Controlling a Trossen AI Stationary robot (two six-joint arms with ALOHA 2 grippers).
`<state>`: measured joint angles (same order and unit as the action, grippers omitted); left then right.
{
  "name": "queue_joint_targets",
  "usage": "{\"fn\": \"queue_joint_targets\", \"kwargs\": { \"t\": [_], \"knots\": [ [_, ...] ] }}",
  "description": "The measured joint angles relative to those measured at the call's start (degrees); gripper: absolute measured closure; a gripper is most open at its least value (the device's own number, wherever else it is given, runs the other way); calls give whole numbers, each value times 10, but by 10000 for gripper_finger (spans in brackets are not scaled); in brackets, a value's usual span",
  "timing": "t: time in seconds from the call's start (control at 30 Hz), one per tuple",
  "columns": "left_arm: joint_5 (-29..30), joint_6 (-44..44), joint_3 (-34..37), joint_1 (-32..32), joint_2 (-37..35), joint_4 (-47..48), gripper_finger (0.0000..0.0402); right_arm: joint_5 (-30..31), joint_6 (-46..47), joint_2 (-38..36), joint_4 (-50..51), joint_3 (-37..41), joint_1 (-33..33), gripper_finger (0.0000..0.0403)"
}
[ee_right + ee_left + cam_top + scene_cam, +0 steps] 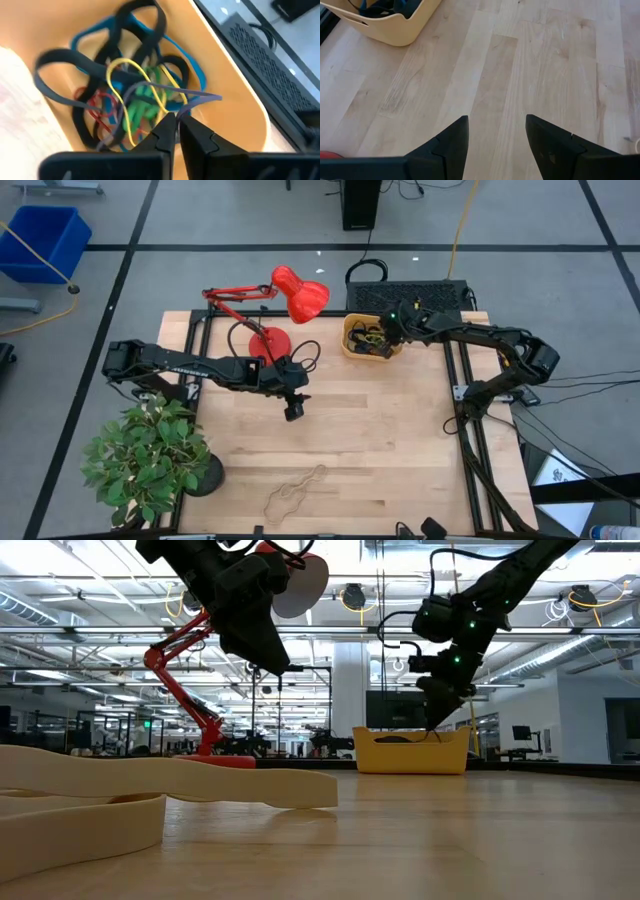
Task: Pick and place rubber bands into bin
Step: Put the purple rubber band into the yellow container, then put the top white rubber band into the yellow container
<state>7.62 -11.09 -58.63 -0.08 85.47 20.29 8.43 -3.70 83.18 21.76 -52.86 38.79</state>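
The orange-yellow bin [352, 345] stands at the table's far middle and holds a tangle of black, blue, green, red and yellow rubber bands [125, 100]. My right gripper [177, 120] hangs over the bin's right part [437, 725], fingers together at a purple-grey band [200, 95]. My left gripper [292, 410] is open and empty above the table's middle, its fingers [455, 140] over bare wood. One tan band lies in a twisted loop on the table near its front edge, and it fills the foreground of the low view [150, 790]. The bin also shows in the left wrist view [390, 30]. My right gripper pinches the purple-grey band where its strands meet the fingertips [172, 111]; the fingers themselves hide the exact spot. The fingers point down into the bin from above. The band's loop [215, 96] spreads over the pile of bands inside the bin.
A red desk lamp [290, 295] stands left of the bin, its base [268, 342] on the table. A potted plant [150, 455] fills the near left corner. A black keyboard-like device [410, 295] lies behind the bin. Black cables [305, 355] lie by the lamp base.
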Motion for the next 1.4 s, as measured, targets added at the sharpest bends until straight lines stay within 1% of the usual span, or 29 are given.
{"fn": "queue_joint_targets", "kwargs": {
  "t": [0.07,0.13,0.4,0.57,0.7,0.9,1.0,1.07,1.13,1.27,1.4],
  "knots": [
    [0,0,0,0,0,0,199,-13,0,0,-11,0,0,369],
    [0,0,0,0,0,0,199,-13,0,0,-15,0,0,349],
    [0,-9,0,0,0,-11,199,-12,0,0,-14,0,0,251],
    [0,-15,0,0,0,-24,199,-12,0,-13,-22,0,0,217],
    [-1,-8,0,0,0,-29,199,-12,0,-42,-22,0,0,206],
    [-1,19,0,0,0,-29,199,-12,6,-107,-21,0,-10,204],
    [-30,46,0,-8,0,-21,199,-13,41,-140,-23,0,-24,204],
    [-62,65,0,-21,0,-16,199,-14,51,-158,-23,0,-35,204],
    [-78,89,0,-42,0,-2,199,-13,51,-172,-27,0,-46,204],
    [-78,134,0,-87,11,33,199,-13,48,-186,-43,0,-61,204],
    [-78,134,-1,-122,29,29,199,-13,47,-186,-49,0,-63,204]
  ]
}}
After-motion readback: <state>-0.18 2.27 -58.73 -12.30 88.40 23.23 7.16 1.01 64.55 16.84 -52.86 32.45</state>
